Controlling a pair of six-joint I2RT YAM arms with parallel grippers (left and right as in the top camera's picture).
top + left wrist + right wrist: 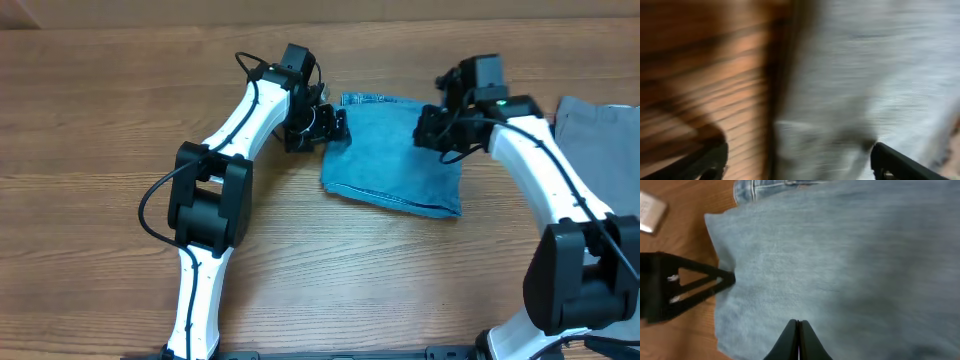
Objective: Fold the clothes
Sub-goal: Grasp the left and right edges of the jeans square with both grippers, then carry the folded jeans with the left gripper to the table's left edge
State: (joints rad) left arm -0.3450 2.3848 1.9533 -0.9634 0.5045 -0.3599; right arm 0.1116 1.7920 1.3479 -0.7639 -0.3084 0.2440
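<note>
From overhead, the folded jeans (392,150) lay on the table (100,120) between the left gripper (333,128) and right gripper (440,135). The left wrist view, blurred, showed its jaws spread over what seemed the denim's edge. The right wrist view showed its jaws closed together over the denim.

Robotics lab: arm-flanked wooden table (90,130)

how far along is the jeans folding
Done: the jeans lie as a compact folded rectangle. In hand: the open left gripper sits at their left edge, the right gripper, fingers together, over the denim's right side. Left: maybe a final tidy, and possibly the grey cloth at far right.
</note>
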